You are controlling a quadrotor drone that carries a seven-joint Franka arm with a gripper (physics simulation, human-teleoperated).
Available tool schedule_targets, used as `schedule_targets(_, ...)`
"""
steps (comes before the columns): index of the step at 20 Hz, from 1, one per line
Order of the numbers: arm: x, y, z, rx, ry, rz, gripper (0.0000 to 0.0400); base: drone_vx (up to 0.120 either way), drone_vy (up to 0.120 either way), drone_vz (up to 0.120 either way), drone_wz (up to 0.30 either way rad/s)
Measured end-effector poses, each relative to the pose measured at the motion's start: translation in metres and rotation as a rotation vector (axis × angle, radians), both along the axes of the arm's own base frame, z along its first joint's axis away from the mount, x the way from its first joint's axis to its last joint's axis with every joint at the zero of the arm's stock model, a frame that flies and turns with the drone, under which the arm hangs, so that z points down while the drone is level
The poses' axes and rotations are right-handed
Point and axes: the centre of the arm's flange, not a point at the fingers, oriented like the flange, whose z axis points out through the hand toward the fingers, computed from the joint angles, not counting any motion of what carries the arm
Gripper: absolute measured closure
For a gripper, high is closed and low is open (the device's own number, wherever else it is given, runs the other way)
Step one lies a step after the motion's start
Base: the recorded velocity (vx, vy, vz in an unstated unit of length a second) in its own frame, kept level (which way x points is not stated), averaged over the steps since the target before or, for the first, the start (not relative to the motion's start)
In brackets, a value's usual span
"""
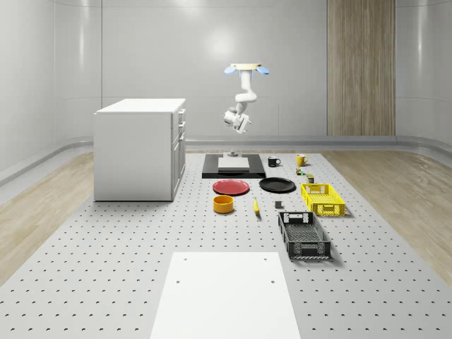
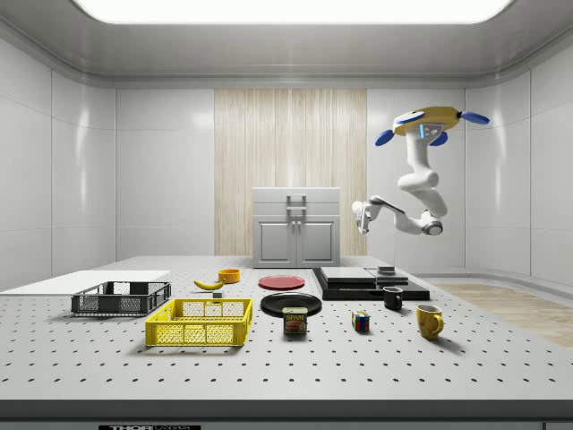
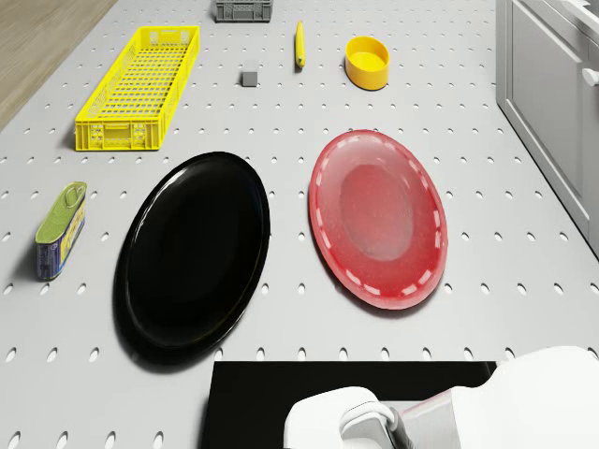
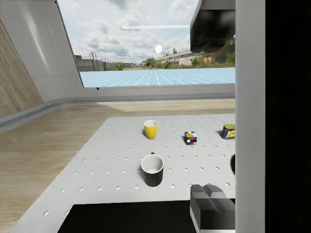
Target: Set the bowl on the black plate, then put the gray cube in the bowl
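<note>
My claw (image 1: 233, 120) hangs in the air at the end of my bent arm, and I cannot tell whether it is apart or together. My drone body (image 1: 247, 69) hovers above the black platform (image 1: 233, 171) at the far end of the desk (image 1: 106, 240). Reading the whole-scene view as a clock face, the platform lies at 6 o'clock below my claw. Just beyond the platform lie the black plate (image 1: 277, 185) and, at its 9 o'clock, the red plate (image 1: 231, 187), near each other but apart. Farther on, the bowl (image 1: 223, 204) sits on the desk at the black plate's 8 o'clock, apart from it. The gray cube (image 1: 278, 205) rests on the desk at the plate's 6 o'clock. The yellow crate (image 1: 323, 198) stands at the cube's 3 o'clock.
</note>
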Motion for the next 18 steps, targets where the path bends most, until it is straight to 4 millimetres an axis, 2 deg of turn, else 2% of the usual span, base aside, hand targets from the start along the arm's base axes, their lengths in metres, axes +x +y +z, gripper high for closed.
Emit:
schedule_targets(3,0.001,-0.026,-0.024,-0.357,0.001,-0.013,0.0000,0.120,-0.080,-0.120,0.000)
schedule_targets(7,0.001,-0.051,-0.036,-0.641,0.005,-0.021,0.0000,0.120,-0.120,-0.120,0.000)
schedule_targets(11,0.001,-0.065,-0.039,-0.784,0.008,-0.025,0.0000,0.120,-0.120,-0.120,0.000)
schedule_targets(16,0.001,-0.073,-0.040,-0.865,0.010,-0.026,0.0000,0.120,-0.120,-0.120,0.000)
schedule_targets(18,0.001,-0.075,-0.040,-0.882,0.010,-0.026,0.0000,0.120,-0.120,-0.020,0.000)
